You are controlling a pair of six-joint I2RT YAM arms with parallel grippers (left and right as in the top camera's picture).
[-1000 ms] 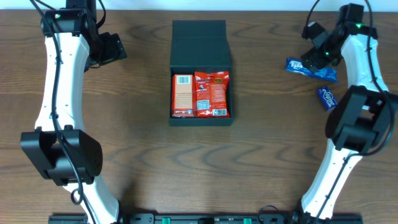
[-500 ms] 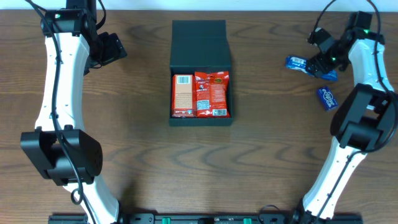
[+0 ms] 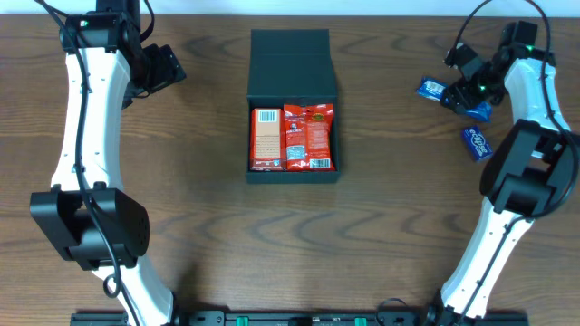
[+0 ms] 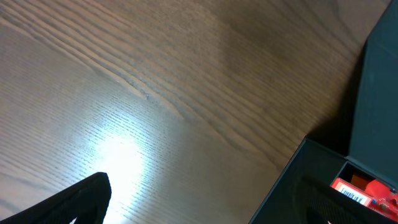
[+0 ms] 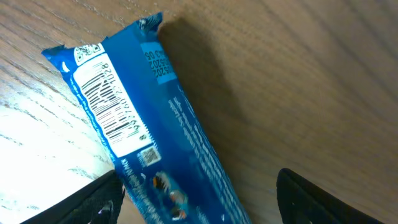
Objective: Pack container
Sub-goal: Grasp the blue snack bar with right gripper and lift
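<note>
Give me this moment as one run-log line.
right claw: open, astride blue packet | left claw: open, empty | container: lid open, red snacks inside | second blue packet: on table

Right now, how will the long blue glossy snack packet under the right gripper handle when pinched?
Long blue glossy snack packet: slim, so probably light. Shiny film may slip or crumple. Lies flat on the wooden table, so unlikely to roll.

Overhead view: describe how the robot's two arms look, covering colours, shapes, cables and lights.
Both the left arm and the right arm have long white links joined by bulky black joint housings. Thin black cables run along each arm and loop near the top. A small green light glows near each wrist. The fingers are black.
</note>
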